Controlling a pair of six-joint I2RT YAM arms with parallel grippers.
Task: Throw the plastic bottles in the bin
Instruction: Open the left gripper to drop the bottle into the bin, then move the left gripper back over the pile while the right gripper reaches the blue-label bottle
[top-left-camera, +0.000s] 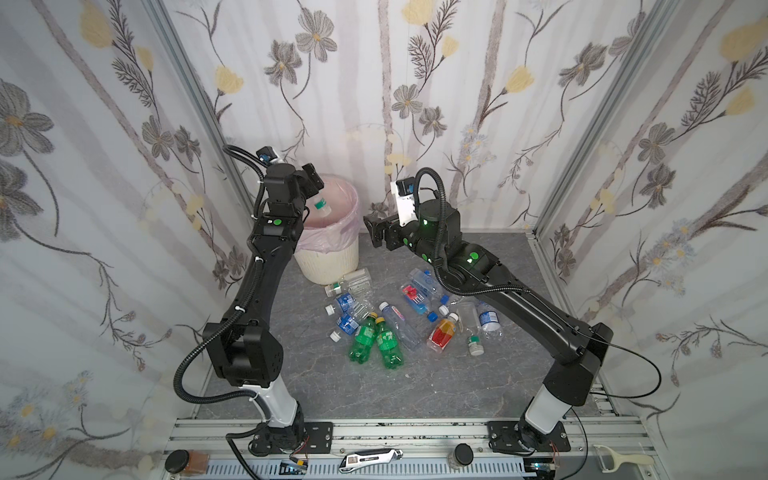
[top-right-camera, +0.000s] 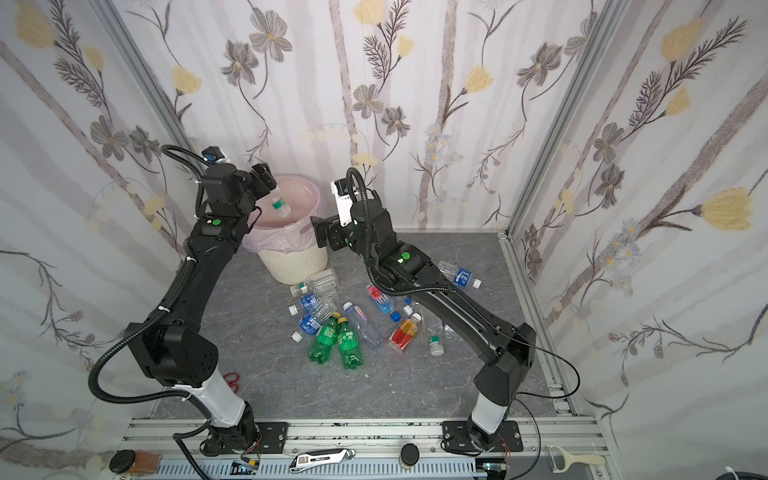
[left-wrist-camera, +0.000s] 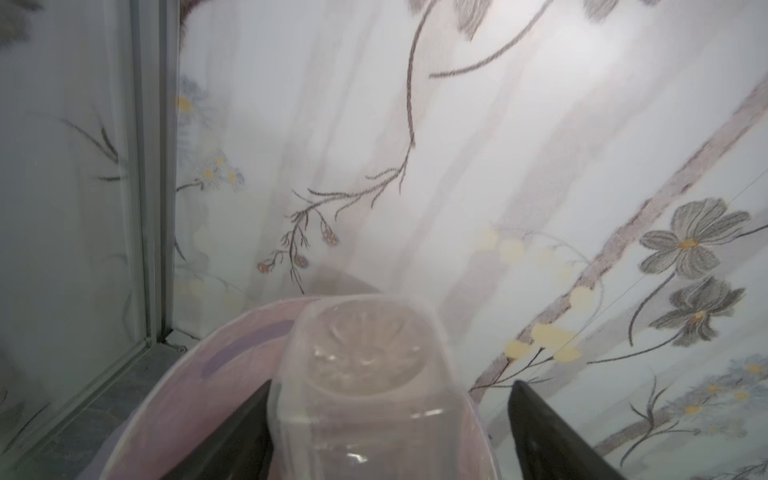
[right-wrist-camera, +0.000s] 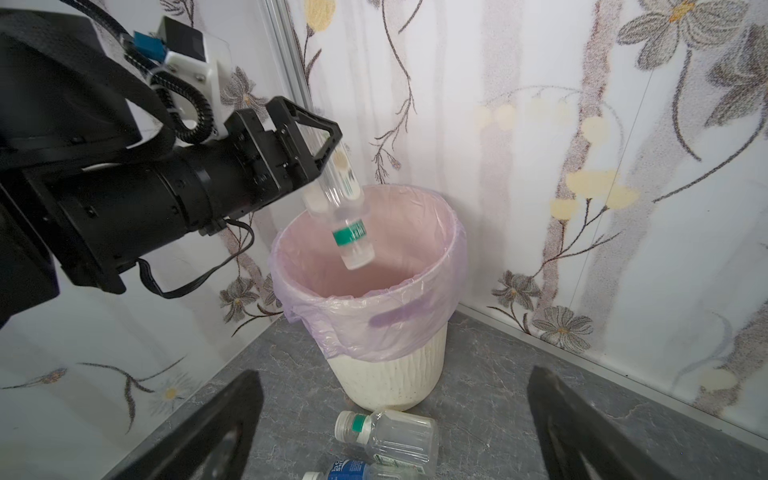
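One bottle (right-wrist-camera: 353, 232) cap-down over bin (right-wrist-camera: 390, 374) mouth, base between left gripper (left-wrist-camera: 392, 384) fingers, spread wider than it. Right gripper (right-wrist-camera: 392, 372) spread, empty, near bin. Other bottles (top-left-camera: 376, 336) heaped on floor (top-left-camera: 332, 386).

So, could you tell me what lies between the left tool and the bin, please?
A clear green-banded bottle, cap down, base at the left tool, neck over the bin: right wrist view.

Both top views look down from high at the front, over the whole counter (top-left-camera: 332, 386). The left wrist view hangs close over the bin (left-wrist-camera: 187, 399), facing the back wall (left-wrist-camera: 457, 166). The right wrist view faces that bin from nearby.
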